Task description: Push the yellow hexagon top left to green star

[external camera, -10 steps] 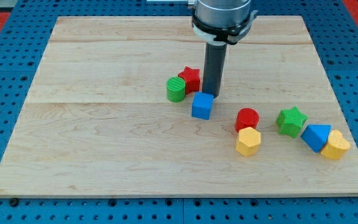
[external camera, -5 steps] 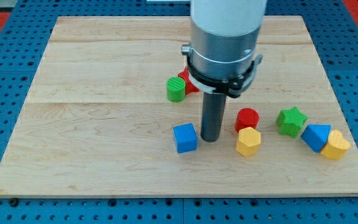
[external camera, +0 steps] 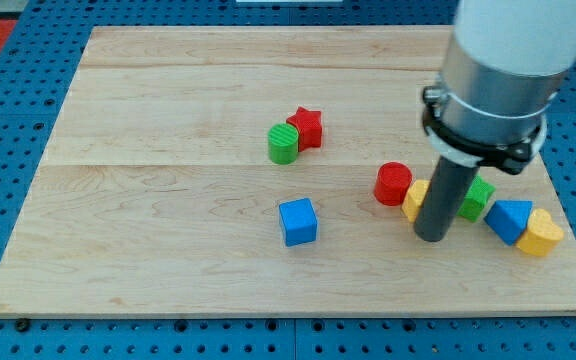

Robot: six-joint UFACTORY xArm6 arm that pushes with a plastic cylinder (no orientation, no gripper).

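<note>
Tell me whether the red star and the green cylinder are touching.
Touching. The camera view shows the red star pressed against the green cylinder with no board visible between them.

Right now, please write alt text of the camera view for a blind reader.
My tip stands in front of the yellow hexagon and green star, partly hiding both. A red cylinder sits to their left; a blue cube lies farther left.

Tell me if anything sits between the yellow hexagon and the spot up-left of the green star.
Nothing visible but my gripper. My tip stands between the yellow hexagon and green star, hiding part of each. The red cylinder touches the hexagon's left side, beside the way up.
</note>
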